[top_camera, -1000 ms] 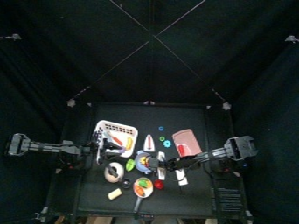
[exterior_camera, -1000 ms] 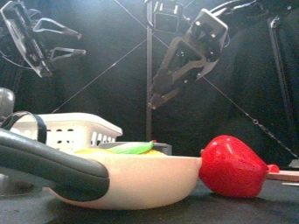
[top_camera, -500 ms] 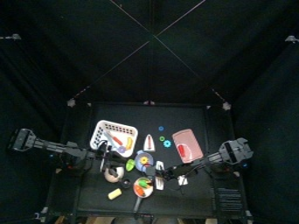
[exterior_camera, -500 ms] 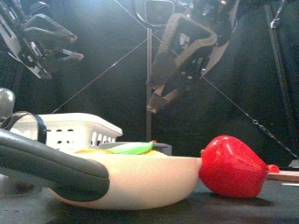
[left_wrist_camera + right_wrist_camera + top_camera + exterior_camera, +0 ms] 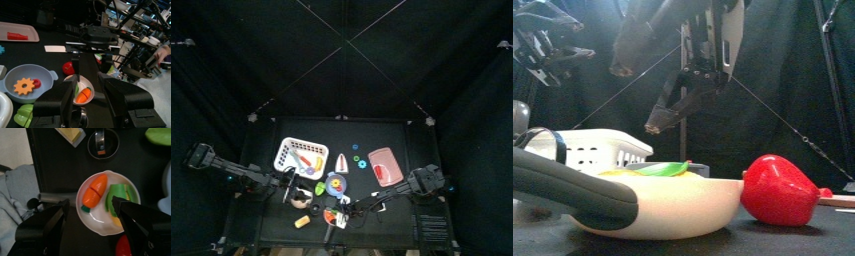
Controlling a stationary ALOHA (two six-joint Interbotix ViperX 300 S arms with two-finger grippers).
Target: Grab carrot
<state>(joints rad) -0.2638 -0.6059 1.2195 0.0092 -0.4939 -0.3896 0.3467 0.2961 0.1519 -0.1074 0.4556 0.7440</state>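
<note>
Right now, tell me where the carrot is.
The carrot lies in the cream pan at the table's front edge, beside a green vegetable, directly below the open right hand.

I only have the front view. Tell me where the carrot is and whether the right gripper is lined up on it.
Observer: The carrot lies inside the cream bowl, beside a green vegetable piece; the right wrist view looks straight down on it.
Operator: Give me the right gripper's state.
Observer: The right gripper is wide open and empty, hanging above the bowl, with the carrot showing between its two fingers.
Operator: Report the left arm.
Observer: The left gripper is open and holds nothing; its wrist view shows the same bowl ahead and a blue bowl holding an orange gear.
</note>
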